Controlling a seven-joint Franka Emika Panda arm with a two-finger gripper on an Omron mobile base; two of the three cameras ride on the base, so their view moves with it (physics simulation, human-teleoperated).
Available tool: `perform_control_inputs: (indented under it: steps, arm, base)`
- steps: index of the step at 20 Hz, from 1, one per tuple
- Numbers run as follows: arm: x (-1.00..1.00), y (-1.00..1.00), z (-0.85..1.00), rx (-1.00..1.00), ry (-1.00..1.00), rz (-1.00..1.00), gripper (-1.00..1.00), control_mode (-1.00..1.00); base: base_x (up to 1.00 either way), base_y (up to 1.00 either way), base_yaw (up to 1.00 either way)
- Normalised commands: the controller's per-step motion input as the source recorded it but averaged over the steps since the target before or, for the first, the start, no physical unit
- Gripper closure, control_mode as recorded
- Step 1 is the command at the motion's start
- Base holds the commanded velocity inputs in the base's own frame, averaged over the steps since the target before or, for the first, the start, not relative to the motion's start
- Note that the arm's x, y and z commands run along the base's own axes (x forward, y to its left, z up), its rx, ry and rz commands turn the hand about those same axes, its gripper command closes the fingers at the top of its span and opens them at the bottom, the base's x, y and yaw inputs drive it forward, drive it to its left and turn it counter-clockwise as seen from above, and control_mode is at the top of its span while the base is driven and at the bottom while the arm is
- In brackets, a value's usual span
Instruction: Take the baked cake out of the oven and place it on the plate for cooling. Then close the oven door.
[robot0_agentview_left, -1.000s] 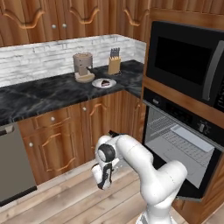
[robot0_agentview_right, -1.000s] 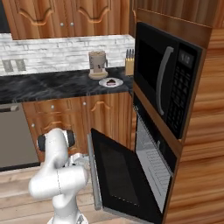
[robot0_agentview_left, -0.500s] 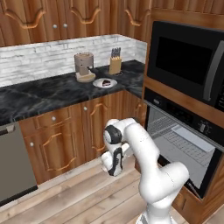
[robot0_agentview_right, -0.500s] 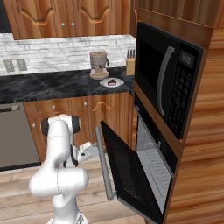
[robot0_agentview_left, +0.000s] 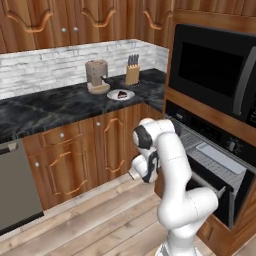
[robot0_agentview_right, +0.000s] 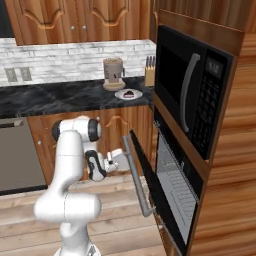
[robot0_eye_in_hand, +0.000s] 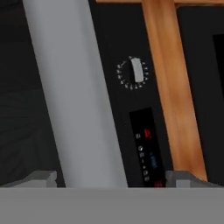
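Observation:
The baked cake (robot0_agentview_left: 121, 93) (robot0_agentview_right: 129, 93), a small dark wedge, lies on the white plate (robot0_agentview_left: 114, 96) (robot0_agentview_right: 121, 96) on the black counter. The oven door (robot0_agentview_right: 152, 192) stands steeply tilted, partway up, its silver bar handle (robot0_agentview_right: 136, 176) (robot0_eye_in_hand: 74, 96) facing the room. My gripper (robot0_agentview_right: 123, 158) (robot0_agentview_left: 141, 170) (robot0_eye_in_hand: 113, 178) is open and low against the door's top edge, the bar running between its fingertips (robot0_eye_in_hand: 41, 177). Beyond the bar are the oven (robot0_agentview_left: 212, 165) and its knob (robot0_eye_in_hand: 137, 72). A pale baking tray (robot0_agentview_left: 214, 151) rests on the rack inside.
The black microwave (robot0_agentview_left: 215, 70) (robot0_agentview_right: 192, 95) sits above the oven. A tan coffee machine (robot0_agentview_left: 96, 76) and a knife block (robot0_agentview_left: 132, 75) stand behind the plate. A grey dishwasher front (robot0_agentview_left: 15, 192) is at the left. Wooden floor lies open before the cabinets.
The oven door has swung up from a lower slant to a steep tilt. My gripper has moved right and up with its handle, staying open. Cake and plate are unmoved.

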Motion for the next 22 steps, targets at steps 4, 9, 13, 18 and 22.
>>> perform_control_inputs:
  steps: [4, 9, 13, 18, 22]
  arm:
    - [0.44, -1.0, 0.34, 0.08, 0.08, 0.02, -1.0, -1.0]
    - [0.42, -1.0, 0.18, 0.06, 0.05, 0.01, -1.0, -1.0]
    - [0.29, -1.0, 0.08, 0.05, 0.01, 0.01, -1.0, -1.0]
    - [0.13, -0.97, 0.01, 0.06, 0.01, 0.05, -1.0, -1.0]
    - [0.02, -0.85, 0.0, 0.06, 0.0, 0.07, -1.0, -1.0]
  base:
    - [0.0, 0.0, 0.0]
    - [0.0, 0.0, 0.0]
    - [0.0, 0.0, 0.0]
    - [0.0, 0.0, 0.0]
    - [0.0, 0.0, 0.0]
